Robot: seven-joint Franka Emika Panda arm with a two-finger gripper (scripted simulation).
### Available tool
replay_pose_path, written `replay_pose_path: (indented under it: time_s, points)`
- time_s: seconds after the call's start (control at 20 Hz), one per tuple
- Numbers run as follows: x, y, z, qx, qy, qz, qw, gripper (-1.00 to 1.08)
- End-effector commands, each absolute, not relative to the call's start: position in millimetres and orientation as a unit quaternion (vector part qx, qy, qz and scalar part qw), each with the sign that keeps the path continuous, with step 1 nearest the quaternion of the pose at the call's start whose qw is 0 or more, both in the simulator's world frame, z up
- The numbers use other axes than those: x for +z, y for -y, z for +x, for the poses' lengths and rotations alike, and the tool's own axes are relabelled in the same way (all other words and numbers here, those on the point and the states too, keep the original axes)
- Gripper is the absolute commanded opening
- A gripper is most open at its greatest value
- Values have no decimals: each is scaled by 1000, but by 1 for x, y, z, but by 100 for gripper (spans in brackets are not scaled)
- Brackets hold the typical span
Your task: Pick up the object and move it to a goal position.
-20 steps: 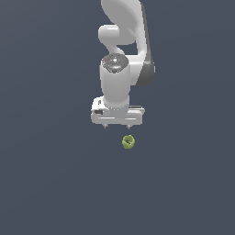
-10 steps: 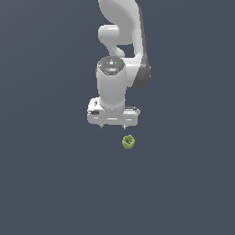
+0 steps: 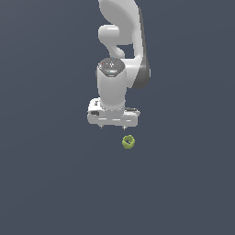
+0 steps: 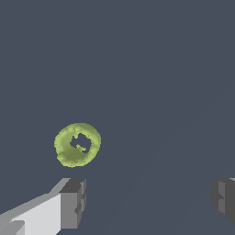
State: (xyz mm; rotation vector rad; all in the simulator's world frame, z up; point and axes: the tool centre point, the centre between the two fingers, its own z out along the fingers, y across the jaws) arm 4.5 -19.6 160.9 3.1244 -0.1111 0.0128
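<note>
Pincer point(image 3: 113, 125) spread, holding nothing, fingers point(image 4: 72, 203) wide apart in wrist view. Object point(image 3: 128, 142) sits on the table point(image 3: 55, 183), at about 4 o'clock from the pincer in exterior view, not between the fingers. Roundish, no clear long axis. Next move likely needs a shift toward it before descending.

The Panda arm point(image 3: 120, 55) is glossy white with rounded links and dark grey joint seams; its white gripper point(image 3: 113, 125) carries dark grey fingertips point(image 4: 73, 202).
</note>
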Motion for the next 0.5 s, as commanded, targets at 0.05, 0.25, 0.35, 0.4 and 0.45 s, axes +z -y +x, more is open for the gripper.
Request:
replay_pose_path:
  time_s: [0.05, 0.25, 0.35, 0.4, 0.45]
  points:
    - [157, 15, 6, 4, 51, 999, 7, 100]
    - [151, 7, 8, 4, 78, 997, 6, 100]
    - [147, 2, 9, 3, 95, 995, 5, 100]
    - [144, -1, 9, 3, 105, 995, 4, 100]
    - [142, -4, 10, 3, 114, 993, 4, 100]
